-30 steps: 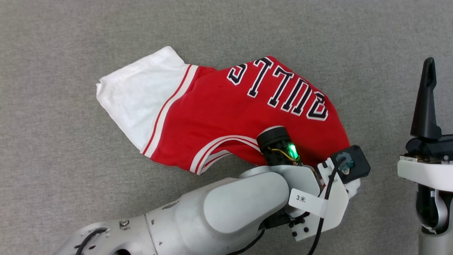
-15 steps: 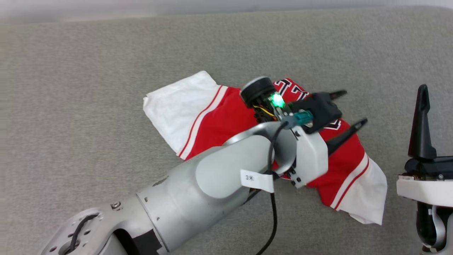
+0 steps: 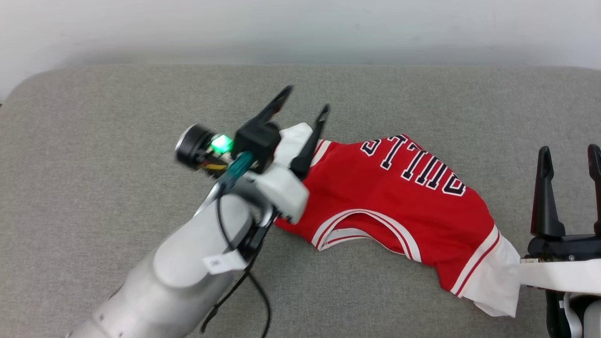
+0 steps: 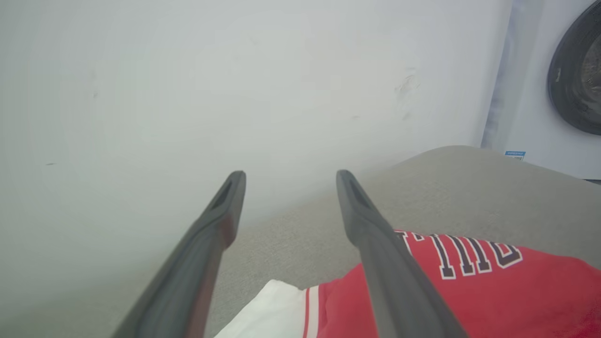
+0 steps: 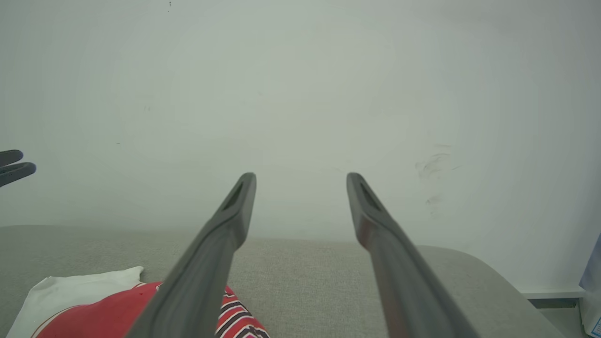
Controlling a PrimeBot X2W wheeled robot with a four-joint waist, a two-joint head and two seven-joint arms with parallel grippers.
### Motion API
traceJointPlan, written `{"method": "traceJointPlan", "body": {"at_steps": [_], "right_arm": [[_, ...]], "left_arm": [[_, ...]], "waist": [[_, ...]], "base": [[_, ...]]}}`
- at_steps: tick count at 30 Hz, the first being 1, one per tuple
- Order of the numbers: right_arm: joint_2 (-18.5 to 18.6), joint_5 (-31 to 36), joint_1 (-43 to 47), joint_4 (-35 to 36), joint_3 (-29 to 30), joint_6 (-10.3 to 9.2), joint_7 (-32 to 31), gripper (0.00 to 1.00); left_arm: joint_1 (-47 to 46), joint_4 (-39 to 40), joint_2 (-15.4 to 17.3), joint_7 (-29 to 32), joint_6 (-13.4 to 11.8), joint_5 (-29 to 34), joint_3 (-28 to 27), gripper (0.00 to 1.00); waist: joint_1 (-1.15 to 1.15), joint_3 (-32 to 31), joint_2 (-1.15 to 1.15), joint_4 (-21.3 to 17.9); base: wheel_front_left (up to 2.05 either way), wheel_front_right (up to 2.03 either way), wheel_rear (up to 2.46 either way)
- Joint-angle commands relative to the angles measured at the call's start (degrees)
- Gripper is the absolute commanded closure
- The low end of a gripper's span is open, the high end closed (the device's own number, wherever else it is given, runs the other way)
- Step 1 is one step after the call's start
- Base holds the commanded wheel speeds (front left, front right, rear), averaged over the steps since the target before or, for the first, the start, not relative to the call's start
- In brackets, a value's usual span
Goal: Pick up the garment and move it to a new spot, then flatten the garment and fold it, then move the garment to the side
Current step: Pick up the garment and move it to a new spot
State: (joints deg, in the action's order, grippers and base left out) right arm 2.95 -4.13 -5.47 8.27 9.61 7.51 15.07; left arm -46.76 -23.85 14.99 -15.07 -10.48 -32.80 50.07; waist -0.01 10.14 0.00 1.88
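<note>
Garment (image 3: 399,202) lies mostly smooth on the grey fabric surface (image 3: 94,141), spread from the centre of the head view toward the lower right. Red body faces up, with black white-outlined "BULLS" lettering upside down along the upper edge. Red-and-white striped neck trim curves along the lower middle edge. One white sleeve sits at the lower right of the frame, its end just beside the base of the right hand (image 3: 569,149). Other white sleeve is at the garment's left end, partly hidden behind the left hand (image 3: 305,99).

Left hand: above centre-left of the frame, pointing up and right, jaws spread wide, nothing between them. One of its fingers (image 3: 305,155) crosses in front of the white sleeve; touching or not, cannot tell. Left wrist view shows sleeve and red cloth below the hand. Green light (image 3: 220,143) glows on the wrist.

Right hand: right edge of the frame, upright, jaws wide apart, empty, off the cloth.

White wall (image 3: 300,28) runs behind the surface along the top. Left wrist view, upper right: white appliance (image 4: 530,117) with a dark round door.
</note>
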Motion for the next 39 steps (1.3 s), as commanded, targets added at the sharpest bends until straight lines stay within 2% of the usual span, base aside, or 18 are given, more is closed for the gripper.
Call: {"method": "traceJointPlan", "body": {"at_steps": [1,7,9,13,18,24,32,39], "right_arm": [[-0.14,-0.04,0.76,-0.22,0.02,-0.04,0.16,0.0],[-0.14,-0.11,2.54,-1.27,-0.27,-0.04,0.16,0.0],[-0.14,-0.1,2.88,-1.78,-0.36,-0.04,0.16,0.0],[-0.14,0.16,3.97,-2.58,-0.3,-0.05,0.16,0.0],[-0.14,0.29,5.6,-4.07,-0.68,-0.05,0.16,0.0],[-0.13,-0.16,7.59,-5.85,-1.23,-0.05,0.16,0.0],[-0.14,-0.52,9.56,-7.54,-1.47,-0.04,0.16,0.0],[-0.14,-0.8,10.5,-8.63,-1.73,-0.04,0.16,0.0]], "left_arm": [[3.09,1.45,1.39,-0.11,-1.3,1.65,-1.84,0.0],[15.79,8.98,4.27,-0.13,-5.94,6.62,-13.53,0.0],[19.93,11.25,4.5,-0.13,-6.94,8.24,-17.4,0.0],[27.93,14.76,3.98,-0.14,-7.34,11.38,-24.27,0.0],[35.92,17.34,1.81,-0.14,-6.12,14.97,-31.37,0.0],[42.14,18.3,-1.41,-0.14,-3.88,19.24,-36.86,0.0],[45.86,18.01,-5.16,-0.14,-0.71,24.15,-40.98,0.0],[47.3,18.2,-6.41,-0.15,0.96,27.76,-42.77,0.0]], "waist": [[0.01,-1.01,0.0,0.67],[0.01,-2.83,0.0,1.39],[0.01,-3.44,0.0,1.52],[0.01,-4.55,0.0,1.77],[0.01,-5.96,0.0,1.72],[0.01,-7.2,0.0,1.62],[0.01,-8.45,0.0,1.77],[0.01,-9.23,0.0,2.09]], "base": [[0.0,0.0,0.0],[0.0,0.0,0.0],[0.0,0.0,0.0],[0.0,0.0,0.0],[0.0,0.0,0.0],[0.0,0.0,0.0],[0.0,0.0,0.0],[0.0,0.0,0.0]]}}
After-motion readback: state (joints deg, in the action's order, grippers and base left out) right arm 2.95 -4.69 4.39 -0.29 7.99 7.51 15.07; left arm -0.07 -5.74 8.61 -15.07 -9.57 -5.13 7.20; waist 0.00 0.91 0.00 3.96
